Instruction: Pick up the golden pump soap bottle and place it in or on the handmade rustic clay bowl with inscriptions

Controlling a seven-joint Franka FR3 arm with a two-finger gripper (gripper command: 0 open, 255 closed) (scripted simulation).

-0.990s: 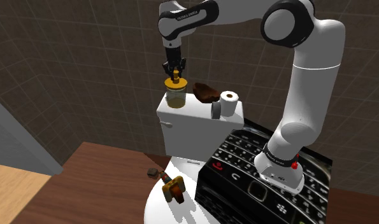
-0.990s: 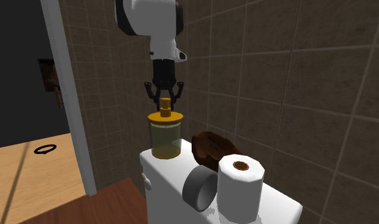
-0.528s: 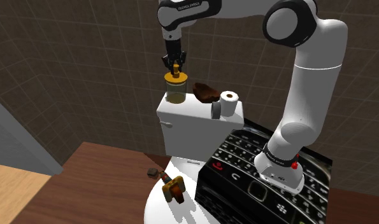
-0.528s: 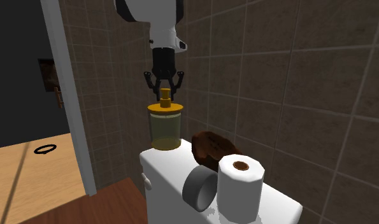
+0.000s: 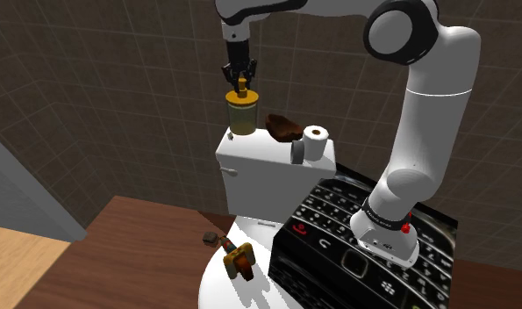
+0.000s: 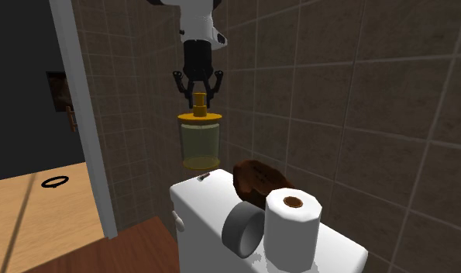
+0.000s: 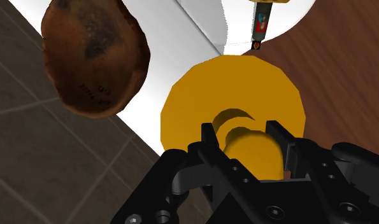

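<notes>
The golden pump soap bottle (image 5: pixel 242 114) (image 6: pixel 199 141) (image 7: pixel 232 108) hangs clear above the white toilet tank lid (image 5: pixel 268 149) (image 6: pixel 205 194). My gripper (image 5: pixel 240 77) (image 6: pixel 197 91) (image 7: pixel 245 143) is shut on its pump head from above. The brown clay bowl (image 5: pixel 283 128) (image 6: pixel 256 180) (image 7: pixel 95 54) lies tilted on the lid, beside the bottle toward the shoulder view's right, with dark inscriptions on its rim.
A toilet paper roll (image 5: pixel 316 140) (image 6: pixel 292 225) and a grey ring (image 5: pixel 298 154) (image 6: pixel 242 229) stand on the lid past the bowl. A tiled wall rises just behind. Small tools (image 5: pixel 237 256) lie on the toilet seat below. A phone-patterned stand (image 5: pixel 364 246) carries the arm.
The gripper has risen with the bottle, lifting it off the tank lid; a gap now shows under its base.
</notes>
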